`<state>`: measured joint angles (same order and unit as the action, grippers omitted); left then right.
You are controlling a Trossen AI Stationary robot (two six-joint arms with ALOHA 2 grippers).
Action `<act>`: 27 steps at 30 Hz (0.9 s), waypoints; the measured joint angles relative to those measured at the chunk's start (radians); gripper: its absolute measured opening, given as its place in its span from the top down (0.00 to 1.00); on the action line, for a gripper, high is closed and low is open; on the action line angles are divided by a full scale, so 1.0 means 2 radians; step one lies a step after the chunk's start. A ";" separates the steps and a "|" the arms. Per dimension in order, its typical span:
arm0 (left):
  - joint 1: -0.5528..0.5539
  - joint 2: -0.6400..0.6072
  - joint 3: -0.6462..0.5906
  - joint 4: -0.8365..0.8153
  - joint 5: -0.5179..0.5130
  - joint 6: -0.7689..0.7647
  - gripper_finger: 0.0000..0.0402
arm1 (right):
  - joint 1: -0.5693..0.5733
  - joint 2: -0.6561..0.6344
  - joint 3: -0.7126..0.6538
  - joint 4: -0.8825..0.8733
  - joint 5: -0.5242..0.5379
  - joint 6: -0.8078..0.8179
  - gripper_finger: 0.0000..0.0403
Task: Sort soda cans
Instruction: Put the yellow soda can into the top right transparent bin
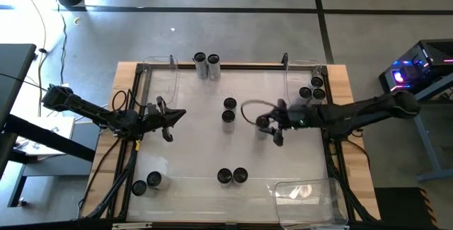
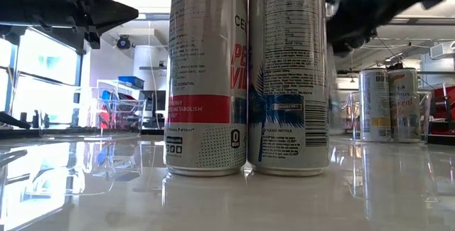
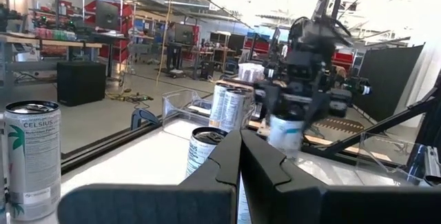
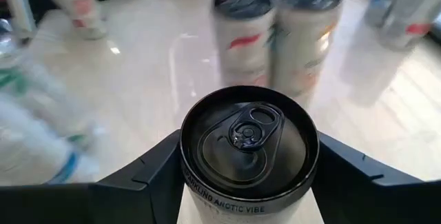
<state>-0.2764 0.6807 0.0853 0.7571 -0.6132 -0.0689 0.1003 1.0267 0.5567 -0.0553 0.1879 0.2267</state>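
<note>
Right pincer [image 4: 242, 156] clamps a soda can [image 4: 244, 145] just below its rim, apparently raised above mid-table [image 1: 198, 110]. Can rigid, smooth, likely slippery; side grip suits. Left pincer [image 1: 168, 120] clenched, empty

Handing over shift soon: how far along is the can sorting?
Done: three cans sit in the far right bin. In hand: the right gripper is shut on a can; the left gripper waits shut. Left: pairs at the far edge, centre, near edge and near left.

Robotics lab: concrete floor [image 1: 248, 32], equipment racks [image 3: 103, 17]
</note>
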 joint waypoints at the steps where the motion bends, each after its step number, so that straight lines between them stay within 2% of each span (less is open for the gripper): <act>1: 0.000 0.000 0.000 0.000 0.000 0.000 1.00 | 0.012 -0.004 -0.010 0.003 0.013 0.011 0.42; 6: 0.001 0.000 0.000 0.000 -0.002 0.002 1.00 | 0.045 -0.007 -0.038 0.023 0.066 0.041 0.42; 10: 0.001 0.000 0.000 0.000 -0.003 0.005 1.00 | 0.051 -0.008 -0.039 0.022 0.068 0.040 0.42; 17: 0.001 0.000 0.000 0.000 -0.002 0.005 1.00 | 0.051 -0.017 0.014 -0.010 0.063 0.019 0.13; 20: 0.001 0.000 0.000 -0.001 -0.002 0.005 1.00 | 0.051 -0.015 0.052 -0.042 0.063 -0.013 0.10; 23: 0.001 0.000 0.000 -0.001 -0.002 0.006 1.00 | 0.044 -0.016 0.093 -0.038 0.058 -0.078 0.09; 27: 0.001 0.000 0.000 -0.001 -0.002 0.010 1.00 | -0.006 0.013 0.141 -0.043 0.000 -0.168 0.09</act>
<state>-0.2752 0.6807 0.0853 0.7545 -0.6178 -0.0479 0.0882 1.0526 0.8380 -0.1403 0.1880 -0.1090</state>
